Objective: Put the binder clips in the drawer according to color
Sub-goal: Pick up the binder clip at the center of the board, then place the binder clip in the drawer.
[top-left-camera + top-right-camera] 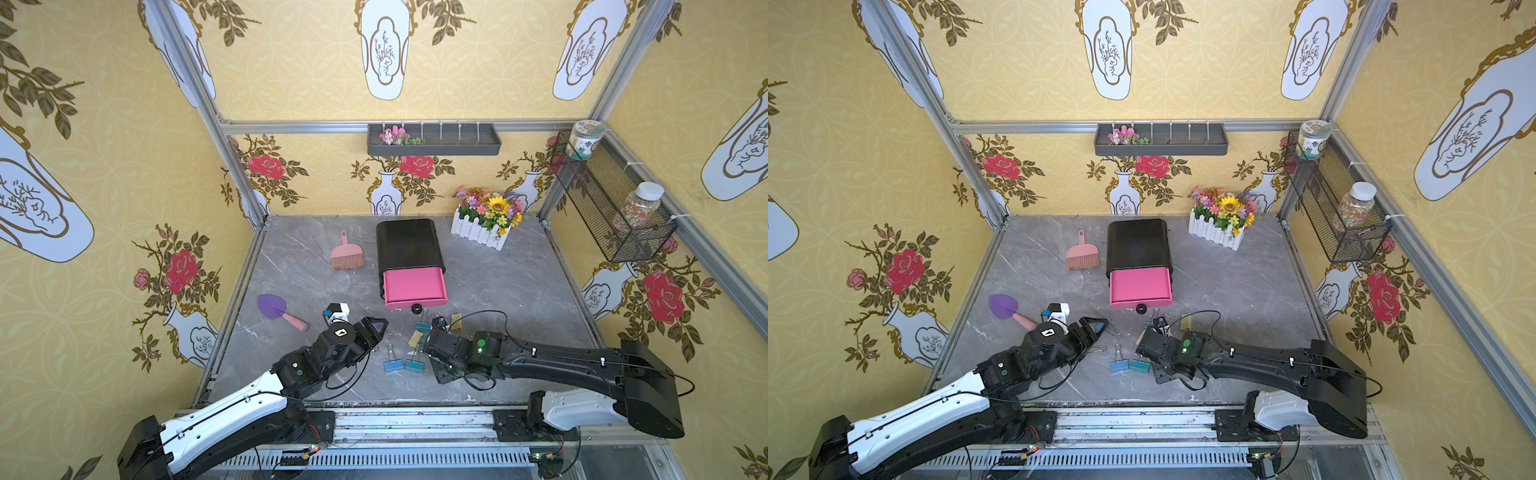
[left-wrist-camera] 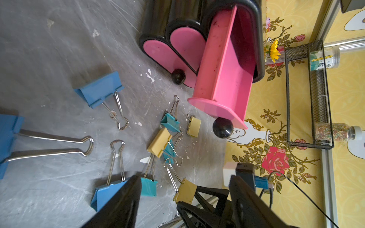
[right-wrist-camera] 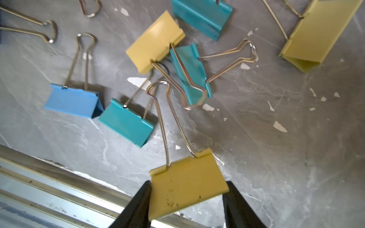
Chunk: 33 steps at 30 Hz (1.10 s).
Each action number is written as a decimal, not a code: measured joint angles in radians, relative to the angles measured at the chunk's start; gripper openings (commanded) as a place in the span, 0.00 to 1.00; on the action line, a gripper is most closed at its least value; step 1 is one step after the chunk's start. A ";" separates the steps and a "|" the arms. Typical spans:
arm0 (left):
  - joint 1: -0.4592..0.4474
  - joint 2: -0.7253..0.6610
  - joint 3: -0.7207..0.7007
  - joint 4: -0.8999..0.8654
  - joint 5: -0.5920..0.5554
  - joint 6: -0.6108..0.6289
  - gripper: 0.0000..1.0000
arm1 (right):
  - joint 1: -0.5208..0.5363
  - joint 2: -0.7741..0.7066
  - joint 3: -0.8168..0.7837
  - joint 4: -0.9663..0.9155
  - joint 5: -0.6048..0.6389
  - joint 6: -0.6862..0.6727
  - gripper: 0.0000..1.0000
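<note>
One pink drawer [image 1: 413, 286] out, bare; left gripper [image 1: 380, 334] spread, right gripper [image 3: 188, 182] around gold clip [image 2: 184, 190].

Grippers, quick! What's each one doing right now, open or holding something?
Left gripper: open, holding nothing.
Right gripper: closed on a gold binder clip.

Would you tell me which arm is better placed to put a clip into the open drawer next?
Right: its fingers clamp a gold clip near the drawer; the left fingers are open and empty.
</note>
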 measured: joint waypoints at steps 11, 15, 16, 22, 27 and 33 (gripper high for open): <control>-0.001 0.028 0.016 0.024 0.003 0.012 0.76 | 0.089 -0.160 0.029 -0.088 0.076 0.011 0.57; -0.001 0.019 0.035 0.023 0.000 0.023 0.77 | 0.090 -0.263 0.075 -0.087 0.084 -0.023 0.57; -0.001 0.014 0.039 0.021 -0.004 0.027 0.77 | 0.090 -0.282 0.096 -0.087 0.084 -0.039 0.58; 0.012 -0.018 0.051 -0.003 -0.027 0.045 0.78 | 0.022 -0.248 0.265 -0.087 0.094 -0.137 0.57; 0.038 -0.045 0.069 -0.031 -0.035 0.060 0.79 | -0.175 -0.115 0.408 -0.083 0.056 -0.245 0.57; 0.053 -0.068 0.083 -0.059 -0.046 0.071 0.79 | -0.293 0.075 0.519 -0.047 -0.057 -0.384 0.57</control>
